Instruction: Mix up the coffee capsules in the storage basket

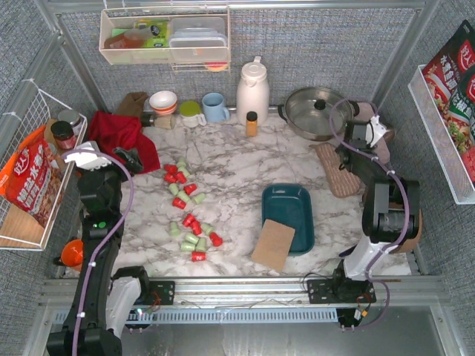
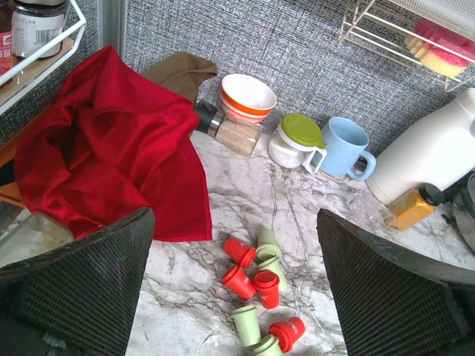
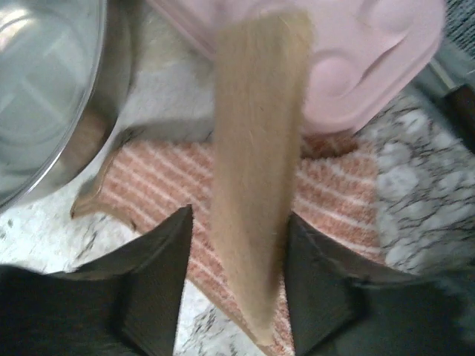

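1. Left claw: the fingers are spread wide with nothing between them. It hangs over the white-and-grey marble surface, at the near edge of a crumpled red cloth.
2. Coffee capsules, small cup-shaped pieces in bright red and pale mint green, lie scattered in a loose band on the surface. The band runs from just beside the red cloth down towards the near edge, with the two colours interleaved along it. In the left wrist view, the far end of the band lies just ahead of the left claw.
3. Storage basket, a dark teal rectangular plastic bin with rounded corners, sits on the surface to the right of the capsule band, well apart from it. Every capsule I can see lies outside it.
4. A flat brown card-like sheet rests tilted against the basket's near-left corner.
5. Right claw: it is at the far right, over a pink-and-white striped padded mitt, beside a steel pot with a glass lid. The fingers stand parted.
6. A blurred tan strip runs down between the right claw's fingers. I see a gap on the left finger's side. On the right finger's side I cannot tell whether it touches.
7. A pale pink moulded object sits above the strip. I cannot tell what it is.
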`<state>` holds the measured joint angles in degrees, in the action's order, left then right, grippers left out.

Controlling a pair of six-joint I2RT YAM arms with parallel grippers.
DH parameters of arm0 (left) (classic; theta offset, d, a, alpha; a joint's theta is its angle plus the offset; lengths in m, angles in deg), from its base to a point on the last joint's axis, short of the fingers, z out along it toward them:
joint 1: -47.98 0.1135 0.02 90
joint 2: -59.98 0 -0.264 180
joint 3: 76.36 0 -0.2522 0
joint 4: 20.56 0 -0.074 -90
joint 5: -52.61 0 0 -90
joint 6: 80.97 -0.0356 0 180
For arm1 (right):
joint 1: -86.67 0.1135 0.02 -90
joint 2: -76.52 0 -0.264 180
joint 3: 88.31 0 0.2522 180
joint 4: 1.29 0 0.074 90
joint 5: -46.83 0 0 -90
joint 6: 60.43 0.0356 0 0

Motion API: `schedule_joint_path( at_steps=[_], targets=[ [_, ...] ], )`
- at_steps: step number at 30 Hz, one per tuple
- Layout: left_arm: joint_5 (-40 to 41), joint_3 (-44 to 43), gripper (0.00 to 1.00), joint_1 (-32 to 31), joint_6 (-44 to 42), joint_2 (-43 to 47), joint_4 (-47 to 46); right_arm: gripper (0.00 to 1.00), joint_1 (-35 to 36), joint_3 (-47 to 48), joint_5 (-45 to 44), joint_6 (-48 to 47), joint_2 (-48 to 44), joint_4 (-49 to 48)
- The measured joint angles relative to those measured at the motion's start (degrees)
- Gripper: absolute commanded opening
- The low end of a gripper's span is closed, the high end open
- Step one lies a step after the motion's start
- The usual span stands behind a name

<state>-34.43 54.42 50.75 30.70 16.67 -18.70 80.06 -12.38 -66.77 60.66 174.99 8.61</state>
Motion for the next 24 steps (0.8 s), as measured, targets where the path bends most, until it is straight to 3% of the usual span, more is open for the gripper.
schedule_joint_path(
  at_steps=[5,6,17,24],
  targets=[
    [-0.13,0.00,0.99,-0.07,0.02,-0.11,0.02,0.97,-1.31,7.78,-1.38,-1.64,1.64,9.27],
    [-0.13,0.00,0.99,-0.07,0.02,-0.15,0.02,0.99,-0.94,8.48,-1.53,-1.84,1.09,10.62],
    [-1.86,-1.40,0.99,-0.39,0.24,-1.88,0.70,0.99,12.00,7.41,-12.61,-11.10,-13.44,19.63],
    [-5.86,-4.09,0.99,-2.89,-0.33,-5.62,3.72,0.93,24.35,2.82,-5.33,-13.84,-26.43,25.53]
  ],
)
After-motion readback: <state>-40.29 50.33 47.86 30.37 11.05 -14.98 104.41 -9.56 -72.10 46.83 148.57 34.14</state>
